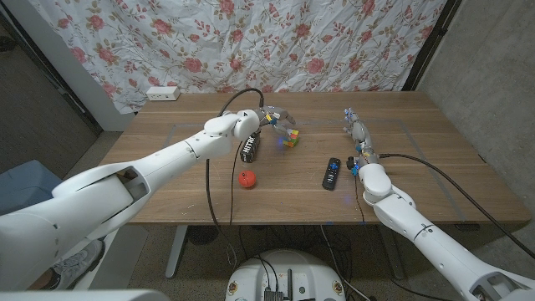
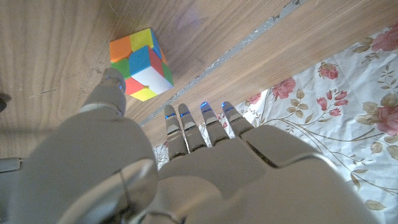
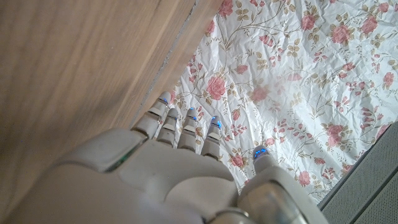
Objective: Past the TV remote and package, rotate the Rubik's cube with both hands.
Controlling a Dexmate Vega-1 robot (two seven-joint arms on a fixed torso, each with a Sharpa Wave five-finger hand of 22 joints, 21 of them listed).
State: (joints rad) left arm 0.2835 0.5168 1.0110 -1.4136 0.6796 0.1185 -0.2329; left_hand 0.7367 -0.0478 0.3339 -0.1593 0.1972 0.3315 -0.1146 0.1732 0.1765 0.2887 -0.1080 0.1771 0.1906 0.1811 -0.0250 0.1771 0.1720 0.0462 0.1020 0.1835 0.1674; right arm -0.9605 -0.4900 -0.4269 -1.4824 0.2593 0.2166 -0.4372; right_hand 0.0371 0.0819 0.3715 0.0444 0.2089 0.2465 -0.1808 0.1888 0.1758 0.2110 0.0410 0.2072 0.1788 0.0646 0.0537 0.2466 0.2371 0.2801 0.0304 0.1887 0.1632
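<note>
The Rubik's cube (image 1: 290,140) sits on the wooden table (image 1: 418,167) just past its middle. My left hand (image 1: 280,119) hovers right behind and above it, fingers spread and holding nothing. In the left wrist view the cube (image 2: 142,64) lies next to my thumb tip (image 2: 115,86); whether they touch I cannot tell. My right hand (image 1: 355,127) stands apart at the right, fingers straight, with nothing in it. The black TV remote (image 1: 332,173) lies nearer the front, between the two arms. A dark package (image 1: 249,150) lies under my left forearm, left of the cube.
A small red ball (image 1: 247,179) rests in front of the package. A white power strip (image 1: 162,93) lies at the table's far left corner. A floral curtain (image 1: 251,42) hangs behind the table. Bare wood stretches along the front and right.
</note>
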